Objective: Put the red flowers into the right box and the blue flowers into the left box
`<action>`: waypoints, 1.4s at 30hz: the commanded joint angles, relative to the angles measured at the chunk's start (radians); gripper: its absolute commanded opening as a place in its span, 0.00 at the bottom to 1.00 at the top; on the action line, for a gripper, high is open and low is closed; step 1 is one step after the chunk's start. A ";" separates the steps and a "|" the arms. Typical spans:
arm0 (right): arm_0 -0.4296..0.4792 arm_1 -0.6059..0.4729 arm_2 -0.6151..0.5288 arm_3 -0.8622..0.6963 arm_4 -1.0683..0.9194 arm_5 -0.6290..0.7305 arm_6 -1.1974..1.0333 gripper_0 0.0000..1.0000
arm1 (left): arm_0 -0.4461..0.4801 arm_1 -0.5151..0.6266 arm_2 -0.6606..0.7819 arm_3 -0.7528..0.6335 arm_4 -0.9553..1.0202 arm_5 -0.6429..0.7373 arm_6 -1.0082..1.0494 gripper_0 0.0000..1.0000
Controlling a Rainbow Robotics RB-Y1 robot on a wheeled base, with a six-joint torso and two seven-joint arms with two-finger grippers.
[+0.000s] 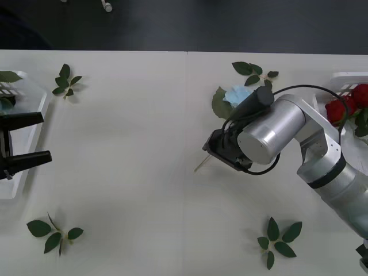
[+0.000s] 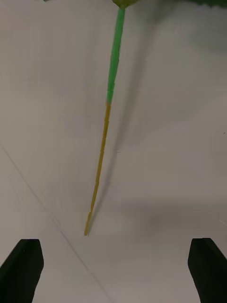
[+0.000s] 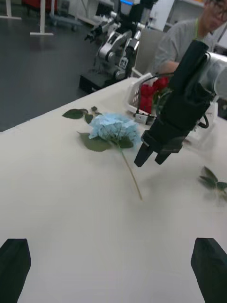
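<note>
A pale blue flower (image 1: 234,95) lies on the white table, partly hidden under my right arm, its thin stem (image 2: 108,118) running out to a yellowish tip. My right gripper (image 1: 218,150) hangs open just above that stem, black fingers (image 2: 23,267) apart on either side of the tip and nothing between them. In the left wrist view the bloom (image 3: 113,128) and the right gripper (image 3: 151,160) over the stem are plain. Red flowers (image 1: 345,106) lie in the right box (image 1: 345,77). My left gripper (image 1: 34,138) is open and idle over the left box (image 1: 17,187).
Loose green leaf sprigs lie at the far left (image 1: 66,80), near left (image 1: 54,233), near right (image 1: 279,238) and behind the blue flower (image 1: 253,72). A seam line runs down the table's middle. Another robot and a person stand beyond the far edge.
</note>
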 commanded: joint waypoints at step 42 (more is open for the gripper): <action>-0.081 0.240 -0.014 0.180 0.311 0.086 -0.200 0.90 | -0.056 0.124 -0.014 -0.044 -0.005 0.073 0.016 1.00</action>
